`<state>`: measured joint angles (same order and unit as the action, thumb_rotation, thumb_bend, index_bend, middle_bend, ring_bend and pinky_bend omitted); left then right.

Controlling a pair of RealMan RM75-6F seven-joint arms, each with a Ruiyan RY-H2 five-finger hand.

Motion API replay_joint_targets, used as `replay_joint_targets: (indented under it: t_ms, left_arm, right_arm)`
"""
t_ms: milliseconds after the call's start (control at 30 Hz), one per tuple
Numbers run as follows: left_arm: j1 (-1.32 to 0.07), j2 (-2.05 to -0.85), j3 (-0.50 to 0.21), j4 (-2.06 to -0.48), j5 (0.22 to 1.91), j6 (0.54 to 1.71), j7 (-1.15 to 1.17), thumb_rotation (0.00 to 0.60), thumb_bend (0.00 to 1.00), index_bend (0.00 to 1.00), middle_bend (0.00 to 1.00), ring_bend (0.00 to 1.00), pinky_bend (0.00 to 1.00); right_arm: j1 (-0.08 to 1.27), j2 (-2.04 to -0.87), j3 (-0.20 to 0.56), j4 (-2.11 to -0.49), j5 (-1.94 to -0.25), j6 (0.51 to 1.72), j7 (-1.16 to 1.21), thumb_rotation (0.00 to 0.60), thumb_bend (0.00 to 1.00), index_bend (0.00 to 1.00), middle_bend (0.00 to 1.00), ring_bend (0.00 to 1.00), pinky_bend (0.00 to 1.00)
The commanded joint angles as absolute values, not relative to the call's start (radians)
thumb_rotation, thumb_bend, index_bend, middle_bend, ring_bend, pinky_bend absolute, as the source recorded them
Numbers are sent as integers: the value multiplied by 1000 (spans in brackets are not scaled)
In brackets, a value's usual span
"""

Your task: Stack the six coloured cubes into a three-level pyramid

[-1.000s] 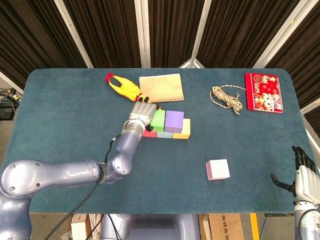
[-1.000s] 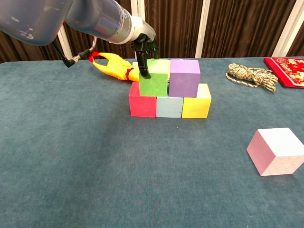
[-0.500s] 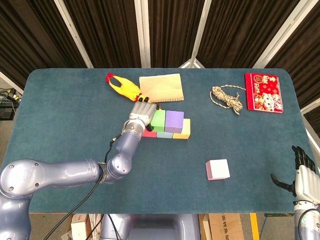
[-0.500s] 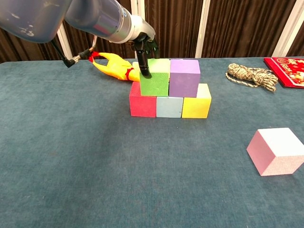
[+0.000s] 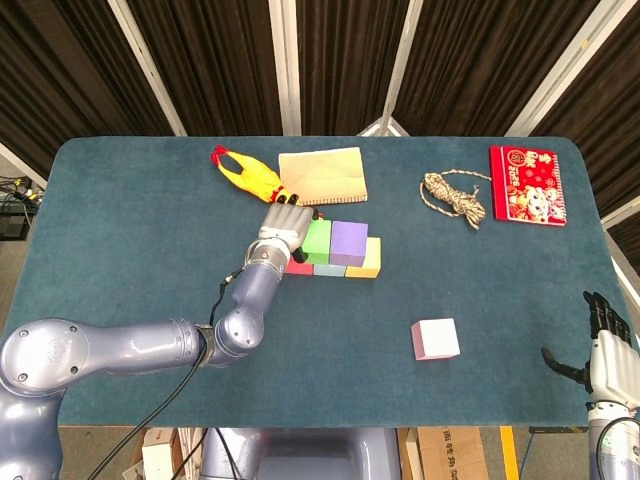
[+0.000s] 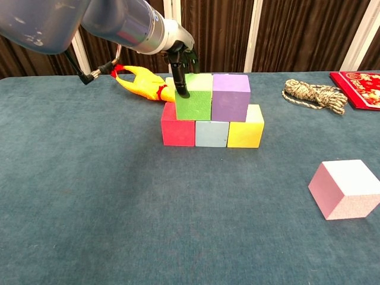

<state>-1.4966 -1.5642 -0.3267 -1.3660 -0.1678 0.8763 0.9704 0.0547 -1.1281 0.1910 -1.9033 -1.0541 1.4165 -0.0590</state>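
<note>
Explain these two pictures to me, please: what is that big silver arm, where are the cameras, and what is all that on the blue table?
It is a two-armed robot with human-like hands, steered by a person. One camera looks down from its head, the other looks forward from its chest. The left hand has its fingers against the green cube, which sits beside a purple cube on a row of red, pale blue and yellow cubes. The pink cube lies apart. The right hand waits open at the table's edge. A rubber chicken, notebook, rope and red packet lie behind.
</note>
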Motion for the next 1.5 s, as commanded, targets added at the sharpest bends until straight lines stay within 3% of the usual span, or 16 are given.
replay_joint_targets:
  t_ms: [33, 233, 533, 700, 867, 1267, 1500]
  left_arm:
    - [-1498, -1565, -325, -1366, -167, 878, 973, 600, 341, 255, 248, 8, 0]
    - [-1496, -1568, -325, -1362, -163, 877, 971, 600, 319, 237, 227, 8, 0]
    - [-1496, -1577, -322, -1355, -165, 875, 974, 600, 226, 127, 114, 1, 0]
    - [-1499, -1569, -324, -1364, -175, 867, 982, 600, 220, 45, 18, 0, 0]
    - [-1498, -1545, -334, -1390, -161, 875, 975, 600, 218, 0, 0, 0, 0]
    - [-1432, -1356, -363, -1571, -102, 916, 912, 600, 219, 0, 0, 0, 0]
    - [-1300, -1188, -394, -1714, 45, 943, 753, 600, 219, 0, 0, 0, 0]
  right_arm:
    - [54, -1128, 191, -1903, -1054, 1417, -59, 600, 250, 72, 26, 2, 0]
    - [54, -1127, 191, -1904, -1054, 1416, -57, 600, 249, 71, 26, 2, 0]
    - [54, -1126, 192, -1903, -1053, 1415, -56, 600, 250, 71, 26, 2, 0]
    - [55, -1126, 190, -1902, -1053, 1413, -58, 600, 250, 72, 26, 2, 0]
    - [56, -1126, 191, -1901, -1051, 1413, -58, 600, 250, 71, 26, 2, 0]
    - [53, -1121, 190, -1905, -1057, 1414, -50, 600, 250, 71, 26, 2, 0]
    - [50, -1110, 183, -1918, -1068, 1410, -48, 600, 250, 72, 26, 2, 0]
